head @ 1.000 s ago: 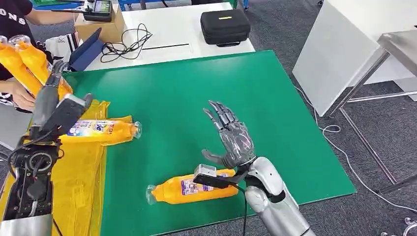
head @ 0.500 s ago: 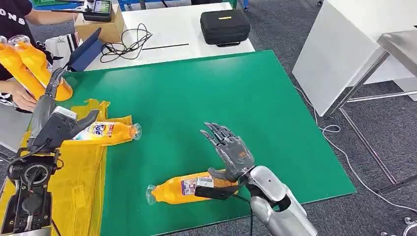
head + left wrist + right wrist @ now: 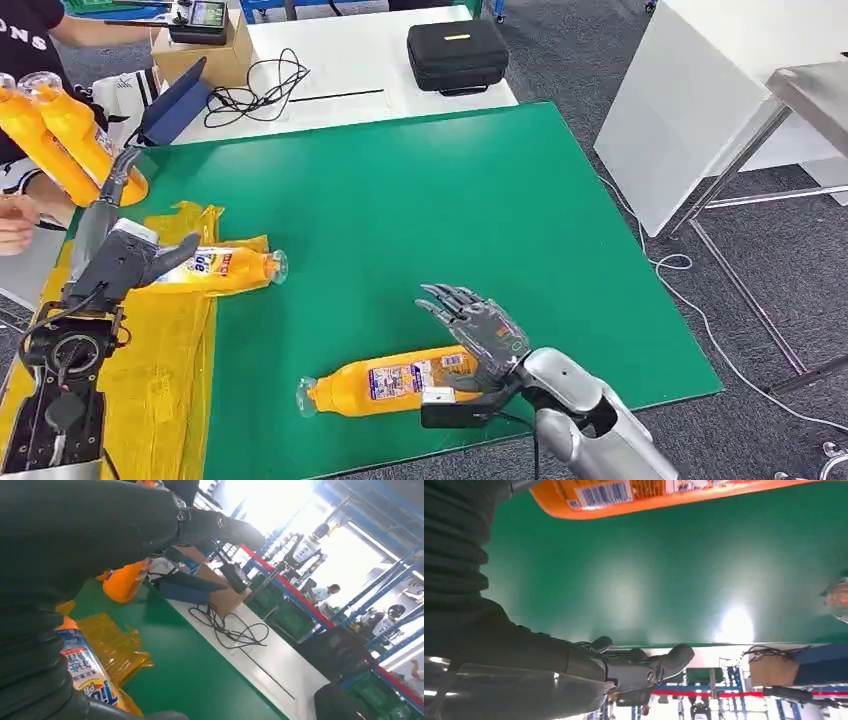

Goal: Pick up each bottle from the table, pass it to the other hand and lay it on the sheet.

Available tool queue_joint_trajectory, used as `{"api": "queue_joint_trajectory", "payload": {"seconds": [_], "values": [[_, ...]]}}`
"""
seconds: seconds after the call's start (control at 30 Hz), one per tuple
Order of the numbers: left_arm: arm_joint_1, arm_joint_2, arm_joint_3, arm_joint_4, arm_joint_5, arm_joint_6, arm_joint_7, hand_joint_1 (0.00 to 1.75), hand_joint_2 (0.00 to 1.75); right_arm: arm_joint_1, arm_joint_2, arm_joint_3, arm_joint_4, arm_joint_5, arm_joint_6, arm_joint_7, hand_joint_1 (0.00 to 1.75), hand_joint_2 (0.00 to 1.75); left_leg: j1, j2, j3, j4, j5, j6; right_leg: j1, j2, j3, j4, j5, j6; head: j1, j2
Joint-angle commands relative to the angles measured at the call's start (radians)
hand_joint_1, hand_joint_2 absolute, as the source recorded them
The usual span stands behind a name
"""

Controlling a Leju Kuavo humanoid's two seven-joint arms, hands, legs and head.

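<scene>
1. Right arm (image 3: 590,425): smooth silver shell, rounded at the wrist, dark joint gap.
2. Right hand (image 3: 475,325): dark grey metallic fingers, segmented; small black box with a white face under the wrist, thin black cable trailing from it.
3. Left hand (image 3: 115,240): grey, long fingers, pale block at its base.
4. Left arm (image 3: 55,395): black open frame, round housings, loose black cables.

One bottle (image 3: 385,381) on the table (image 3: 480,200), another bottle (image 3: 225,268) left on the sheet (image 3: 160,360)
</scene>
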Motion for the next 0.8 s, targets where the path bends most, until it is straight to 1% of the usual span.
{"api": "queue_joint_trajectory", "payload": {"seconds": [0.03,0.07,0.13,0.17,0.2,0.23,0.27,0.3,0.33,0.43,0.47,0.63,0.67,0.7,0.73,0.77,0.8], "values": [[-0.038,0.012,-0.015,0.116,0.007,0.011,-0.004,0.00,1.75,0.035,-0.009,-0.046,-0.135,0.032,-0.236,-0.036,0.00,1.75,0.001,0.001,0.005,0.001,-0.003,-0.002,0.001,-0.001,0.005,0.001,-0.003,-0.002,0.000,0.000],[-0.033,0.008,-0.015,0.119,0.002,0.020,-0.004,0.00,1.75,0.058,0.004,-0.069,-0.167,0.058,-0.306,-0.039,0.00,1.75,0.000,0.000,0.003,0.000,-0.002,-0.002,0.001,-0.001,0.003,0.000,-0.002,-0.001,0.000,0.000],[-0.031,-0.002,-0.015,0.134,-0.002,0.025,-0.005,0.00,1.75,0.087,0.010,-0.091,-0.199,0.076,-0.391,-0.052,0.00,1.75,0.001,0.000,0.005,0.001,-0.004,-0.003,0.001,-0.002,0.006,0.001,-0.004,-0.002,0.000,0.000],[-0.035,-0.005,-0.016,0.141,-0.003,0.027,-0.007,0.00,1.75,0.093,0.010,-0.096,-0.208,0.068,-0.401,-0.053,0.00,1.75,0.001,-0.001,0.005,0.000,-0.003,-0.002,0.001,-0.003,0.005,0.001,-0.004,-0.002,0.000,0.000],[-0.052,-0.012,-0.019,0.170,-0.006,0.030,-0.013,0.00,1.75,0.105,0.008,-0.097,-0.220,0.010,-0.422,-0.085,0.00,1.75,0.001,-0.001,0.006,0.000,-0.003,-0.003,0.001,-0.003,0.006,0.000,-0.004,-0.002,0.000,0.000],[-0.060,-0.014,-0.021,0.179,-0.006,0.030,-0.013,0.00,1.75,0.106,0.009,-0.097,-0.223,-0.009,-0.421,-0.094,0.00,1.75,0.000,-0.002,0.002,0.000,-0.001,-0.001,0.000,-0.003,0.003,0.000,-0.002,-0.001,0.000,0.000],[-0.080,-0.016,-0.024,0.200,-0.006,0.029,-0.015,0.00,1.75,0.105,0.009,-0.088,-0.227,-0.052,-0.387,-0.106,0.00,1.75,0.001,-0.002,0.004,0.000,-0.002,-0.002,0.001,-0.003,0.005,0.000,-0.003,-0.001,0.000,0.000],[-0.085,-0.016,-0.025,0.203,-0.006,0.028,-0.014,0.00,1.75,0.103,0.011,-0.088,-0.228,-0.054,-0.385,-0.106,0.00,1.75,0.002,-0.001,0.005,0.001,-0.003,-0.003,0.002,-0.003,0.007,0.000,-0.004,-0.002,0.000,0.000],[-0.092,-0.016,-0.026,0.209,-0.006,0.027,-0.013,0.00,1.75,0.099,0.016,-0.087,-0.227,-0.054,-0.383,-0.105,0.00,1.75,0.001,-0.002,0.003,0.001,-0.002,-0.002,0.001,-0.003,0.004,0.000,-0.002,-0.001,0.000,0.000],[-0.092,-0.016,-0.026,0.209,-0.006,0.027,-0.013,0.00,1.75,0.099,0.016,-0.087,-0.227,-0.054,-0.383,-0.105,0.00,1.75,0.000,0.000,0.001,0.000,-0.001,-0.002,0.001,-0.002,0.001,0.000,-0.001,-0.001,0.000,0.000],[-0.092,-0.016,-0.026,0.209,-0.006,0.027,-0.013,0.00,1.75,0.099,0.016,-0.087,-0.227,-0.054,-0.383,-0.105,0.00,1.75,0.001,0.000,0.003,0.001,-0.002,-0.002,0.001,-0.002,0.003,0.000,-0.002,-0.002,0.000,0.000],[-0.134,-0.024,-0.031,0.269,-0.002,0.021,-0.018,0.00,1.75,0.093,0.040,-0.068,-0.238,-0.237,-0.217,-0.161,0.00,1.75,0.002,-0.001,0.004,0.001,-0.003,-0.003,0.002,-0.003,0.005,0.000,-0.003,-0.002,0.000,0.000],[-0.140,-0.024,-0.032,0.282,0.001,0.021,-0.022,0.00,1.75,0.093,0.037,-0.063,-0.231,-0.290,-0.157,-0.164,0.00,1.75,0.001,-0.001,0.003,0.001,-0.002,-0.002,0.001,-0.003,0.003,0.000,-0.002,-0.002,0.000,0.000],[-0.144,-0.024,-0.032,0.289,0.003,0.021,-0.024,0.00,1.75,0.094,0.033,-0.060,-0.225,-0.322,-0.121,-0.168,0.00,1.75,0.002,0.000,0.005,0.001,-0.003,-0.003,0.002,-0.003,0.005,0.000,-0.003,-0.002,0.000,0.000],[-0.152,-0.023,-0.032,0.303,0.007,0.021,-0.028,0.00,1.75,0.096,0.028,-0.056,-0.207,-0.389,-0.055,-0.183,0.00,1.75,0.001,-0.001,0.003,0.000,-0.001,-0.002,0.001,-0.002,0.003,0.000,-0.002,-0.001,0.000,0.000],[-0.158,-0.022,-0.034,0.314,0.011,0.021,-0.032,0.00,1.75,0.095,0.024,-0.046,-0.179,-0.423,0.000,-0.193,0.00,1.75,0.002,0.000,0.005,0.000,-0.002,-0.002,0.002,-0.003,0.006,-0.001,-0.002,-0.002,0.000,0.000],[-0.163,-0.019,-0.035,0.322,0.015,0.021,-0.035,0.00,1.75,0.086,0.015,-0.025,-0.150,-0.431,0.038,-0.196,0.00,1.75,0.001,0.000,0.004,0.000,-0.002,-0.002,0.001,-0.002,0.004,-0.001,-0.002,-0.001,0.000,0.000]]}}
